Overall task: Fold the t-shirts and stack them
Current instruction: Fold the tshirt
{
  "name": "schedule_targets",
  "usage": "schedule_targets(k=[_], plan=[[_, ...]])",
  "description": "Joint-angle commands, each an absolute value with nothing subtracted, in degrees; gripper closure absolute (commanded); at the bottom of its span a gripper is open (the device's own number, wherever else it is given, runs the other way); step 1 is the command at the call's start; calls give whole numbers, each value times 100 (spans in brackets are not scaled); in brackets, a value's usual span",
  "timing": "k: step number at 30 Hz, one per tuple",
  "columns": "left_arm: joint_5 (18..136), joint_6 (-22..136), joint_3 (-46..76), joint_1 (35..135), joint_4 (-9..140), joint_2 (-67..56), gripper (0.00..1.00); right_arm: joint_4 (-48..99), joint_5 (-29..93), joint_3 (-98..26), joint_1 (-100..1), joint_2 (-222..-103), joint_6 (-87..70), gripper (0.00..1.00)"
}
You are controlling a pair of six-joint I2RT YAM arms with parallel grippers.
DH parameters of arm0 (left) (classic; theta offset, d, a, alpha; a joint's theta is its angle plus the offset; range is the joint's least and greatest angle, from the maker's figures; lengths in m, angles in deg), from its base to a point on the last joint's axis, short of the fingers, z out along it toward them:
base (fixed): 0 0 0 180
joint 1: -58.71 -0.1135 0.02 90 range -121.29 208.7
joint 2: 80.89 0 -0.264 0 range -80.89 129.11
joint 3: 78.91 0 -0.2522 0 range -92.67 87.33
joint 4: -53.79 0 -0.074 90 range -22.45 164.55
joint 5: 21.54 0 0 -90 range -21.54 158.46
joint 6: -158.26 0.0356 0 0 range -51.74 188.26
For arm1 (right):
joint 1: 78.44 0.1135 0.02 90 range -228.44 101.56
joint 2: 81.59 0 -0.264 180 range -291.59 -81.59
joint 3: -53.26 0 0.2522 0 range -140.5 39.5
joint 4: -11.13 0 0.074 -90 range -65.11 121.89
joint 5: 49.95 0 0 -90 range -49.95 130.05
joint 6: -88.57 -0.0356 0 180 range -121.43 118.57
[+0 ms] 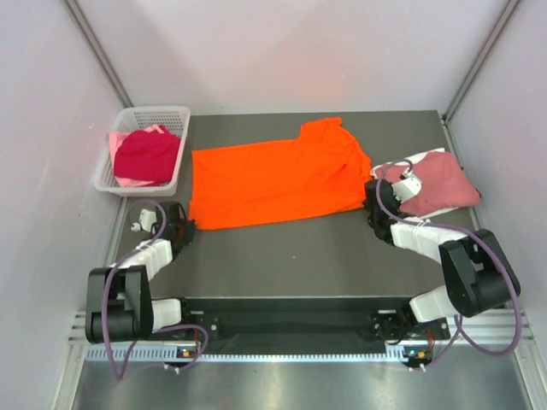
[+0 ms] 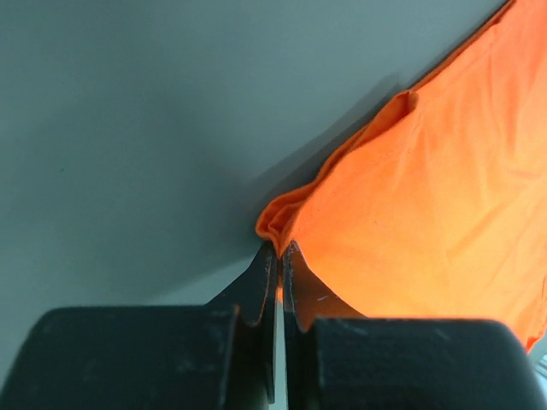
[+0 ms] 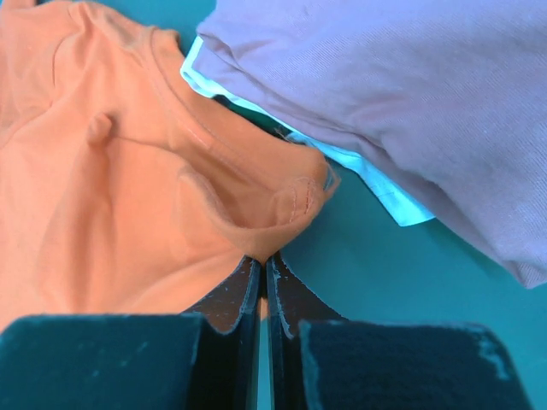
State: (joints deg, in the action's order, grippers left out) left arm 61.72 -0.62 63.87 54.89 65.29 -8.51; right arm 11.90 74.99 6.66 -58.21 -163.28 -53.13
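**A:** Which way does the orange shirt (image 1: 273,175) lie from each end effector?

**B:** We see it spread flat on the desk (image 1: 299,256), long axis running left to right. The left end effector (image 1: 185,225) sits at its near left corner and the right end effector (image 1: 374,191) at its near right edge. The cloth therefore lies between the two and extends away from the arm bases. Neither arm is nearer, since each has its own end.

**A:** What do the wrist views add?

**B:** The overhead view hides the grip. In the left wrist view the jaws are closed to a sliver, pinching a bunched corner of orange cloth. In the right wrist view they are closed likewise on a stitched hem. That view also shows a white shirt (image 3: 376,179) under the folded rose shirt (image 1: 436,184), just beside the pinched hem.

**A:** And what does the overhead view alone show?

**B:** The basket (image 1: 111,166) at far left, holding a crimson shirt (image 1: 147,154). We judge that the coming fold carries the near edge across the long axis, and that the right arm risks dragging the stack.
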Motion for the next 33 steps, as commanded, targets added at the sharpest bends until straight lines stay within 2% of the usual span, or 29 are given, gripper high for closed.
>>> schedule_targets(k=[1,8,17,21,25,29,33], plan=[[6002,-91,5992,5449,7010,-1023,100,1933,7987,154,-5726,-16087,-5522,100],[5721,181,4805,5422,8354,-1303,100,2866,8101,-682,-5673,-15368,-5241,100],[5694,384,5551,5299,8583,-1981,100,3148,7758,547,-5375,-14874,-5846,100],[5818,393,5666,5264,8557,-1928,100,3219,7723,567,-5304,-14997,-5970,100],[5818,454,5087,5211,8759,-1805,100,3586,7819,-109,-5295,-15181,-5838,100],[5791,621,4042,5098,9338,-1647,100,4035,7943,-1320,-5295,-15331,-5601,100],[5669,770,3661,5053,9664,-1857,100,4203,7996,-1509,-5269,-15094,-5548,100]])
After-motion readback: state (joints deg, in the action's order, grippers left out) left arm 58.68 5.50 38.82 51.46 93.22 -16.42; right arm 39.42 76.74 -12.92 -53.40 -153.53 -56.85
